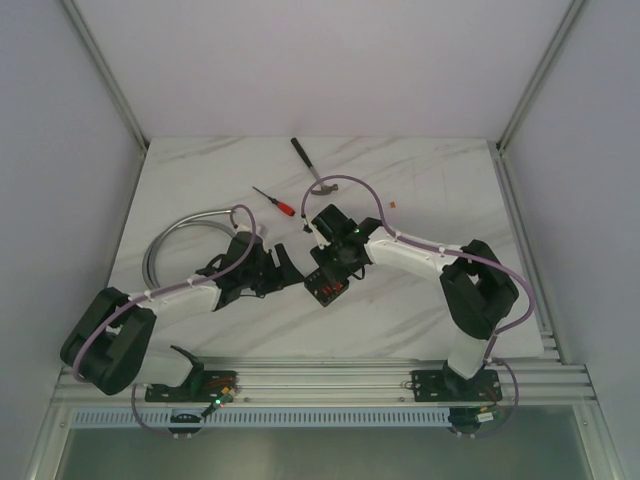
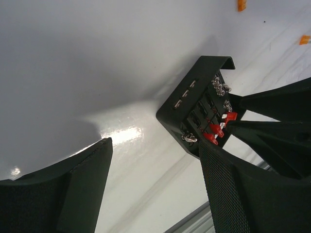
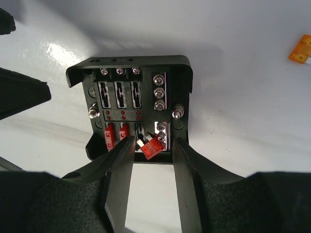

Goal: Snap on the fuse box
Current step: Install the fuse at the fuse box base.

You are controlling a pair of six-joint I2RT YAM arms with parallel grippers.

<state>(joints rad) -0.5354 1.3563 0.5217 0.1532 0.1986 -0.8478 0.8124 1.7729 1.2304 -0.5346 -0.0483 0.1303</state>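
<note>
Right gripper [image 3: 152,148] fingers nearest my lens, partly apart, straddling tilted red fuse [image 3: 154,144], which I see unclamped. Fuse box [image 3: 124,115] lies face up mid-table [image 1: 420,310], its near edge at those fingertips. Left gripper [image 2: 155,145] wide, holding nothing, just beside box. Screwdriver [image 1: 273,200] farther back, well apart.

- Red-handled screwdriver [image 1: 273,201] lying on the far part of the white marbled table [image 1: 200,170], left of centre;
- black-handled tool with a metal head [image 1: 308,165] just right of it, reaching farther back;
- grey hose [image 1: 165,235] looped at the left;
- small orange fuse [image 1: 394,205] loose, right of both tools.
</note>
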